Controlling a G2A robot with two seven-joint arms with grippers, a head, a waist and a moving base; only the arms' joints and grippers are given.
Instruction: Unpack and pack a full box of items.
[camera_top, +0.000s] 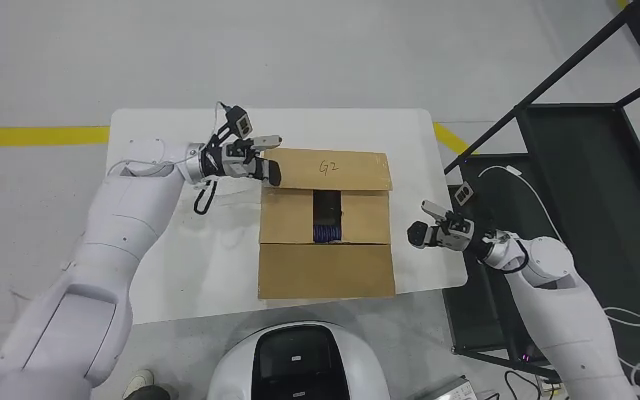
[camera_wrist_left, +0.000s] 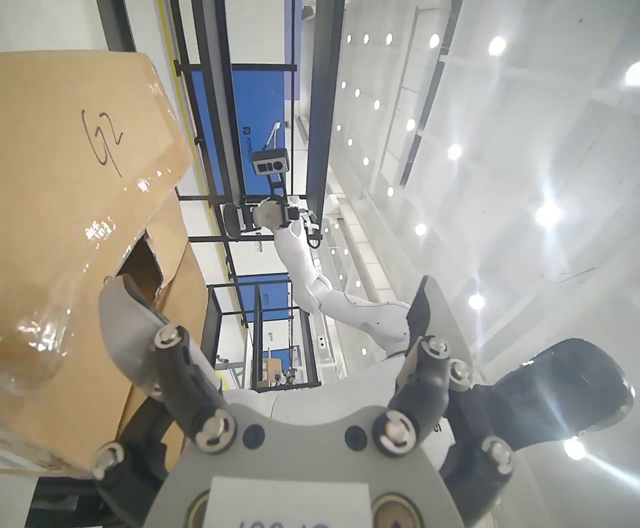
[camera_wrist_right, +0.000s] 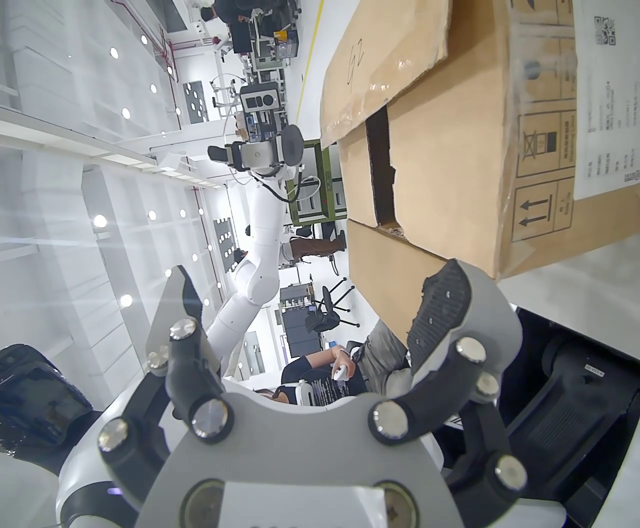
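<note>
A brown cardboard box (camera_top: 325, 270) stands in the middle of the white table (camera_top: 160, 280). Its top flaps are partly apart, and a dark item with a purple edge (camera_top: 327, 220) shows in the gap. My left gripper (camera_top: 272, 160) is open and empty at the box's far left corner. In the left wrist view this left gripper (camera_wrist_left: 275, 310) has one finger (camera_wrist_left: 125, 305) close beside the marked flap (camera_wrist_left: 75, 200). Open and empty too, my right gripper (camera_top: 420, 222) hangs just off the box's right side; the right wrist view shows the right gripper (camera_wrist_right: 312, 295) facing the box (camera_wrist_right: 450, 150).
A black metal rack (camera_top: 570, 150) stands just beyond the table's right edge, close to my right arm. A yellow floor line (camera_top: 50, 135) runs under the far part of the table. Bare table surface lies left of the box and along the far edge.
</note>
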